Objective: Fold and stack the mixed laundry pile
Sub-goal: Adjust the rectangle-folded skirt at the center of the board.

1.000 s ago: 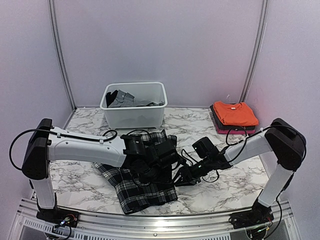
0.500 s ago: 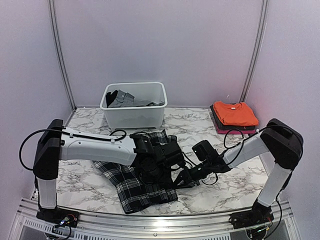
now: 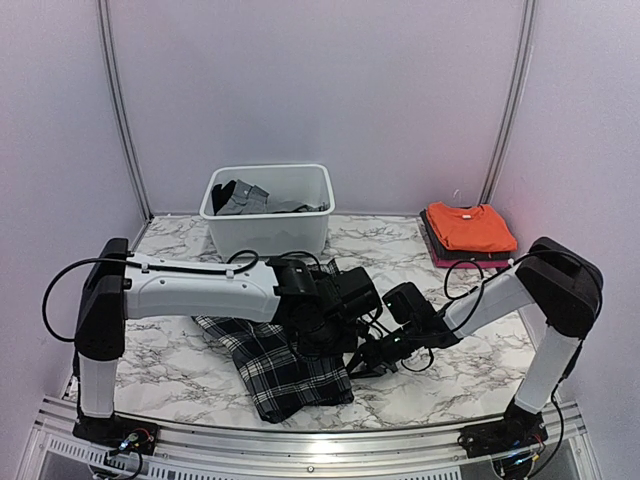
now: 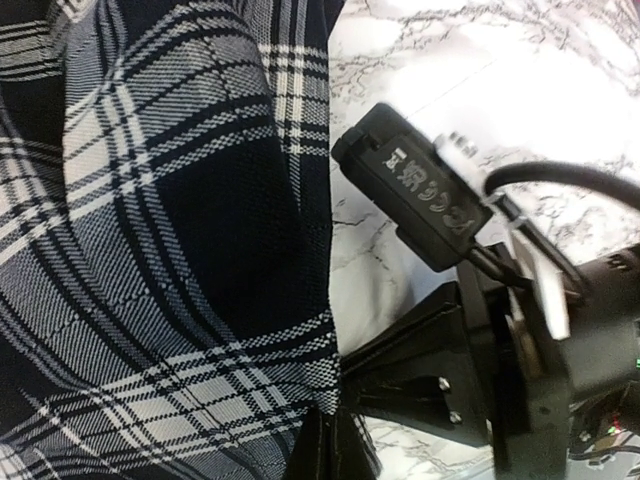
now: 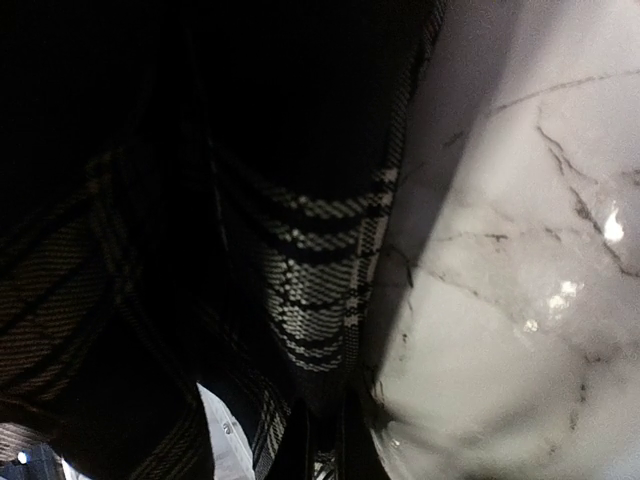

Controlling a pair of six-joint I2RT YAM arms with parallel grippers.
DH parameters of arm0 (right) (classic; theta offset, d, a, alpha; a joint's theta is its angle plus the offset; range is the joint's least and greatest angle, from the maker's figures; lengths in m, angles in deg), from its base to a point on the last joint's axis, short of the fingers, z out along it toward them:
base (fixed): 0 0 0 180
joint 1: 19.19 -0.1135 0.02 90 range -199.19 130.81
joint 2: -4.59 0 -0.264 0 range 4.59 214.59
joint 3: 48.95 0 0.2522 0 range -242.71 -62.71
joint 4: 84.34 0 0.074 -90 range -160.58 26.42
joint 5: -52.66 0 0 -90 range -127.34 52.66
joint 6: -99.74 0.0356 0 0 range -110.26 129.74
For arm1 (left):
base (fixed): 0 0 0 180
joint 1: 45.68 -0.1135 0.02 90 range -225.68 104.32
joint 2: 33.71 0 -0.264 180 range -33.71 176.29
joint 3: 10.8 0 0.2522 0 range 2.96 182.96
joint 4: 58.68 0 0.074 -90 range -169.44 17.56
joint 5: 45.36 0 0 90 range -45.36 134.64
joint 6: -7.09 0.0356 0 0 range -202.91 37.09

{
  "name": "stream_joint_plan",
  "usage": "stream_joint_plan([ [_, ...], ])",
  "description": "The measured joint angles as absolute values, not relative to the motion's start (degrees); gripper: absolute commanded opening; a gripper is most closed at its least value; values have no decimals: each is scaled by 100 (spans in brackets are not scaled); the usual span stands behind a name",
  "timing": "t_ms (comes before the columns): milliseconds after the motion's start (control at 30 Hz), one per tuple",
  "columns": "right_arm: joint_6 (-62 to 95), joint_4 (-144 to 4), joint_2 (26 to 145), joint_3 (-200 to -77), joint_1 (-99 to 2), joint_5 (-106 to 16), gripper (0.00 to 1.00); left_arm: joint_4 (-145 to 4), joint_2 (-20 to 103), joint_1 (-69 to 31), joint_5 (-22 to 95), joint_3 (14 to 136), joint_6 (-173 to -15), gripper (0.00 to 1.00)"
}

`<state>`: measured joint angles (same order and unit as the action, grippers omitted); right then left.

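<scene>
While pale lilac walls (image 3: 320, 90) close in the booth on three sides, the white marble table (image 3: 470, 385) with its grey veins lies bright below, and both my arms reach in to its middle. White tub (image 3: 268, 232) at twelve o'clock against the back wall, a grey cloth (image 3: 240, 198) slumped inside it. Over at two o'clock the orange T-shirt (image 3: 470, 226) lies folded flat on a small stack, with dark and pink layers showing beneath. Now the plaid skirt (image 3: 285, 365), black and white checks: it runs from the table's centre down towards seven o'clock, bunched and raised at the centre end, flatter at the near end. My left pincer (image 4: 330, 450) is pinched tight on its hem, with fabric bulging at nine o'clock in my wrist view and my right pincer at three. My right pincer (image 5: 322, 455) is clamped on the same skirt, a fold of plaid drooping dark over the lens. From above, the two pincers sit just beside each other at the skirt's right edge.
</scene>
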<state>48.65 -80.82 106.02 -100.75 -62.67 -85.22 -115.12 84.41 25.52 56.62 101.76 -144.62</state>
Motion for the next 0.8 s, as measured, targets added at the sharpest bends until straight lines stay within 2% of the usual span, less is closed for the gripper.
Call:
stream_joint_plan([
  [67,4859,-8063,10580,-10075,-6261,-8530,19,-11420,8531,2550,5619,10110,-14419,0],
  [133,4843,-7997,10493,-10049,-6211,-8543,27,-11201,8553,2548,5557,9888,-14392,0],
  [300,4634,-7730,9863,-9771,-6007,-8598,42,-10417,8529,2473,5365,9125,-14392,0],
  [433,4581,-7794,9546,-9448,-5911,-8745,57,-10126,8529,2399,5217,9015,-14364,0],
  [800,4773,-8436,10016,-9345,-5909,-9236,62,-9698,8529,2340,5009,9018,-14261,0],
])
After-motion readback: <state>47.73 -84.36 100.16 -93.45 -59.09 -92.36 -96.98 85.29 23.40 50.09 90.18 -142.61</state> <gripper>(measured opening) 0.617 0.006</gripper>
